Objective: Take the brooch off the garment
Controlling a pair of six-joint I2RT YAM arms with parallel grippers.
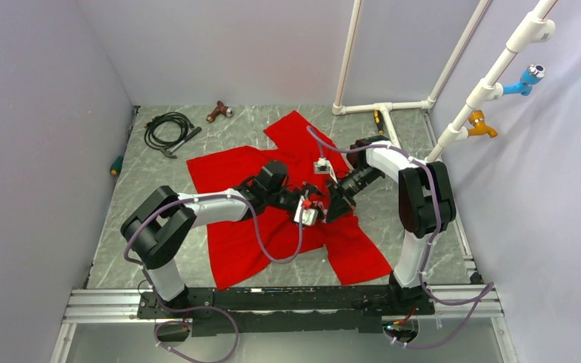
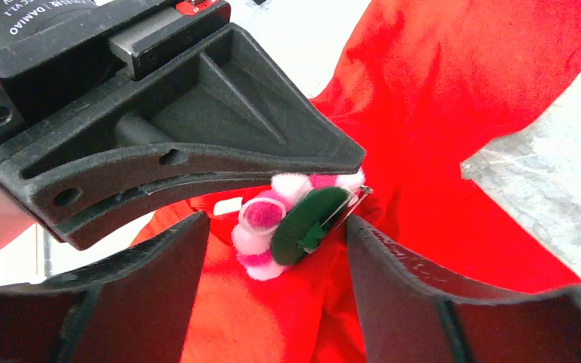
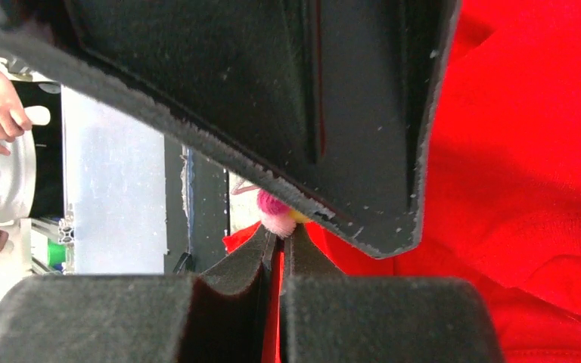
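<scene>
Both arms meet over the middle of the bench (image 1: 121, 219), where the garment (image 1: 227, 242) lies spread out, one sleeve pointing to the far edge and the hem trailing to the near edge. Down in the left wrist view, there's the brooch (image 2: 295, 223): fluffy pink and white petals, its green backing turned to the camera, a thin metal pin showing at its upper edge. It sits on a raised fold of red cloth, right between the prongs of the left gripper (image 2: 276, 231), which stands wide, one finger (image 2: 393, 287) just beside the green backing and the other well off on the far side of the petals. The right gripper (image 3: 276, 246) comes in from the right edge, narrow, its two tips pressed together with a sliver of red cloth caught between them, directly under the brooch; from its own camera only a dab of pink and yellow peeks out above the tips. A coiled black cable (image 1: 168, 130) lies near the far left corner, and white pipes (image 1: 382, 106) run along the far right corner.
</scene>
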